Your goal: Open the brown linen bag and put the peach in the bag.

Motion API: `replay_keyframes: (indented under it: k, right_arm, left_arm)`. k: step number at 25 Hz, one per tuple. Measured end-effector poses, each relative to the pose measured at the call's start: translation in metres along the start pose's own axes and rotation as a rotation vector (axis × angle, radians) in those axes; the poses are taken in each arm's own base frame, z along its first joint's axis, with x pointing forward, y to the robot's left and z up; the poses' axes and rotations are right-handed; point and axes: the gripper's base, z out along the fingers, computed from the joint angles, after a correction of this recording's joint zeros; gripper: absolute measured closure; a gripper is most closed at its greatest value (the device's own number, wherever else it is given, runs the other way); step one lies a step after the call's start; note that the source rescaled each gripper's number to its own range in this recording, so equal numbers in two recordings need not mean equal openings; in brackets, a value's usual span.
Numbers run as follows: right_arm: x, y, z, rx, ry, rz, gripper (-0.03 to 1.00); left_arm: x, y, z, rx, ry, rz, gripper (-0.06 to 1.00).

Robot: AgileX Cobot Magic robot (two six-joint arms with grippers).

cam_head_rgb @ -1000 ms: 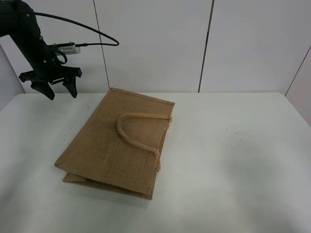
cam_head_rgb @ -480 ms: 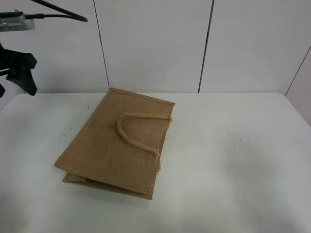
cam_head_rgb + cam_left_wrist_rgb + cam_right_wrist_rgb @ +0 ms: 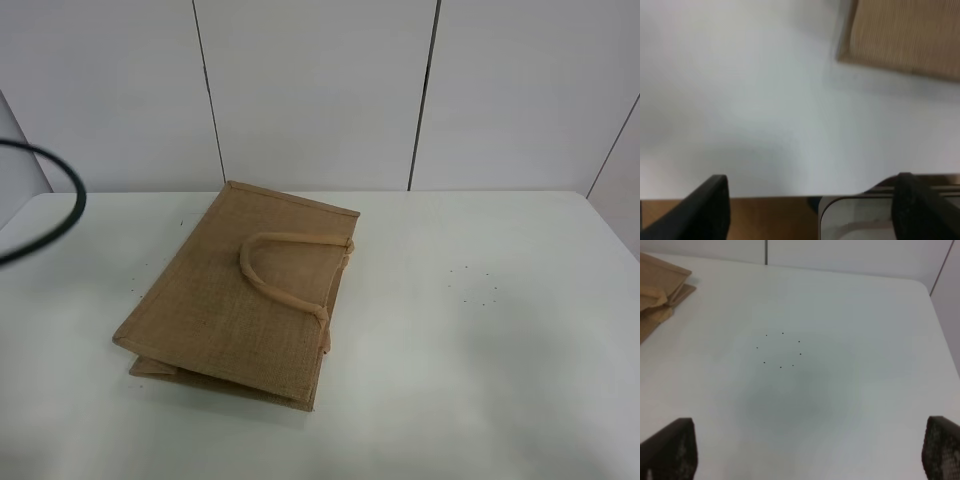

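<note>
The brown linen bag point(image 3: 245, 295) lies flat and closed on the white table point(image 3: 480, 330), left of centre, with one beige loop handle point(image 3: 280, 270) resting on top. A corner of the bag shows in the left wrist view point(image 3: 905, 35) and in the right wrist view point(image 3: 660, 287). The peach is not in any view. My left gripper point(image 3: 812, 207) is open and empty over the table's edge, away from the bag. My right gripper point(image 3: 807, 452) is open and empty over bare table, to the right of the bag. Neither gripper shows in the exterior view.
A black cable loop point(image 3: 70, 215) hangs at the left edge of the exterior view. The left wrist view shows the table's edge point(image 3: 765, 196) with brown floor below. Small dark specks point(image 3: 781, 350) mark the table right of the bag.
My left arm has swung away to the left and left the exterior view; only its cable still shows. The bag has not moved.
</note>
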Motion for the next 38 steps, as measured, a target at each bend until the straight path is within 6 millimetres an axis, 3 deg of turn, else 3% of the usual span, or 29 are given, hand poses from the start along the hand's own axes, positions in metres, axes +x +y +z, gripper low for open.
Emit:
replay_keyframes:
  k: [6,8,31,38]
  right_arm:
    - [0.0,0.0,0.0,0.0,0.0,0.0,-0.03]
    - [0.0,0.0,0.0,0.0,0.0,0.0,-0.03]
    - [0.0,0.0,0.0,0.0,0.0,0.0,-0.03]
    - [0.0,0.0,0.0,0.0,0.0,0.0,-0.03]
  left_arm:
    - [0.064,0.003,0.032,-0.001,-0.036,0.027,-0.04]
    - [0.074,0.003,0.031,0.0,-0.079,0.031,-0.04]
    - [0.134,0.006,-0.006,0.012,-0.585,0.035,-0.04]
    - [0.136,0.006,-0.006,0.016,-0.592,0.034,-0.04]
